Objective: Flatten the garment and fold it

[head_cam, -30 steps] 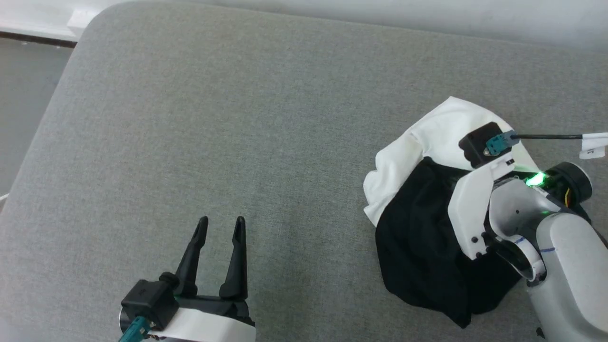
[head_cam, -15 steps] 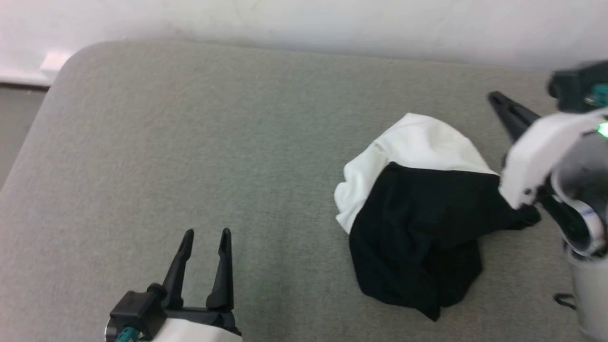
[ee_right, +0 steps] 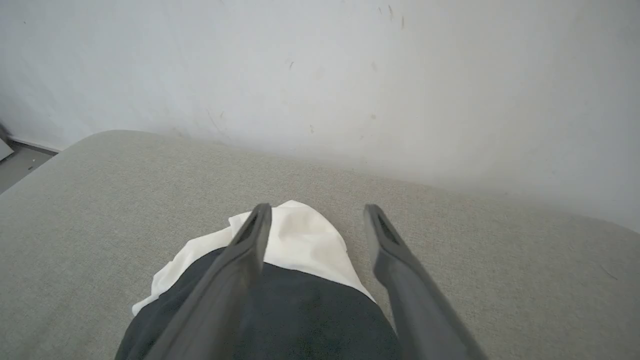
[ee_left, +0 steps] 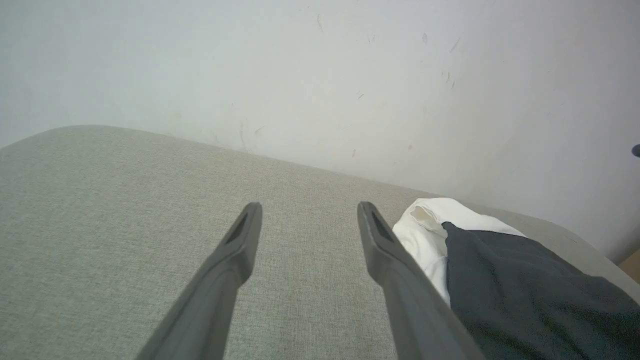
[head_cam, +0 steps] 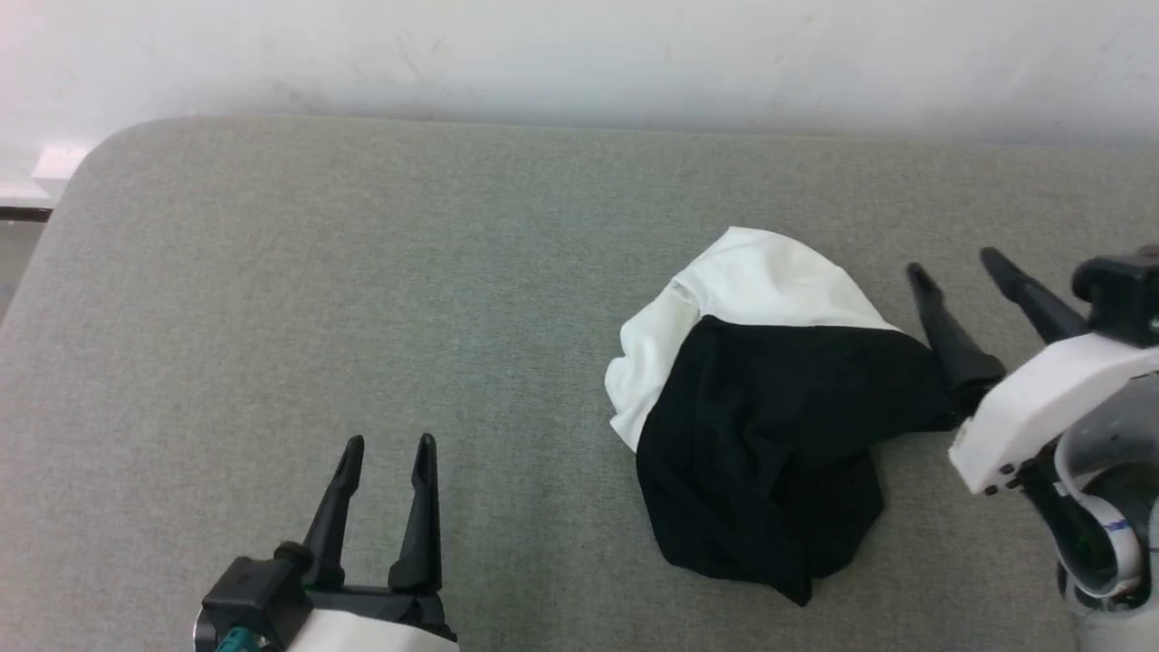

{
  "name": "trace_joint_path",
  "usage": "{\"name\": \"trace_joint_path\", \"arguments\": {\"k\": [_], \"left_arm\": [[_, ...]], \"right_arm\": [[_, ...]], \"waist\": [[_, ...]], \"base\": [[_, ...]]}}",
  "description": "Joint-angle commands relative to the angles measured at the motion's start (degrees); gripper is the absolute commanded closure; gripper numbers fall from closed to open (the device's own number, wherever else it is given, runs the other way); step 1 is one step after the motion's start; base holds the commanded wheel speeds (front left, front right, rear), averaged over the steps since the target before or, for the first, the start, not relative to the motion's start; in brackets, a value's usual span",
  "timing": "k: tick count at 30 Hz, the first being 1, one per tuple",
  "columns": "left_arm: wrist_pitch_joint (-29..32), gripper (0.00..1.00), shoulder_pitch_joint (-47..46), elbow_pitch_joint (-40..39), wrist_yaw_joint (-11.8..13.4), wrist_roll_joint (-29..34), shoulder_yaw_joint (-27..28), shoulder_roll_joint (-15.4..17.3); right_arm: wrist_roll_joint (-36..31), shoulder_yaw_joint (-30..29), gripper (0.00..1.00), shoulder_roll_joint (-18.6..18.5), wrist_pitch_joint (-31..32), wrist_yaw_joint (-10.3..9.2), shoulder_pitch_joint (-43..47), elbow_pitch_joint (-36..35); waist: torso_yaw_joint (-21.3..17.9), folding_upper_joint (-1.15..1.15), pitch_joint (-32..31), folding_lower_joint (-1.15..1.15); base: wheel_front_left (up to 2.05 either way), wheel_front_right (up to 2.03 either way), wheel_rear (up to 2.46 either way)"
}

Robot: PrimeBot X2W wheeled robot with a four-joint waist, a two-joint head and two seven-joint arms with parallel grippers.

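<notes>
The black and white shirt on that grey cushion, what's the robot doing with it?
A two-armed robot is meant to flatten and fold this T-shirt. Right now it lies in a crumpled heap on the grey padded surface, with the black part bunched over the white, not yet spread out. Neither gripper holds it. The right gripper is open at the heap's right edge, and the left gripper is open over bare surface well to the left of it.

No word, number or brand can be read anywhere; the blue marks on the right arm's wrist band (head_cam: 1106, 532) are too small to read.
</notes>
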Motion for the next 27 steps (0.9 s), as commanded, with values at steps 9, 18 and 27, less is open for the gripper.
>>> {"name": "trace_joint_path", "arguments": {"k": [9, 18, 27], "left_arm": [[0.07, 0.0, -1.11, -0.3, 0.28, 0.14, -0.71, 0.15], [-0.25, 0.0, -3.87, 2.46, -0.88, -0.69, -2.24, -1.56], [-0.41, 0.0, -5.5, 4.73, -1.53, -0.79, -2.26, -2.84]], "right_arm": [[2.03, 9.25, 0.0, -2.42, 12.41, -0.04, -4.53, 5.64], [2.68, 15.43, 0.0, -6.37, 24.7, -0.04, -7.9, 14.82], [-0.35, 16.61, 1.0, -7.18, 27.05, -0.04, -9.9, 15.49]], "waist": [[4.07, 0.0, 2.63, 0.0], [9.38, 0.0, 7.13, 0.0], [11.66, 0.0, 8.24, 0.0]], "base": [[0.0, 0.0, 0.0], [0.0, 0.0, 0.0], [0.0, 0.0, 0.0]]}}
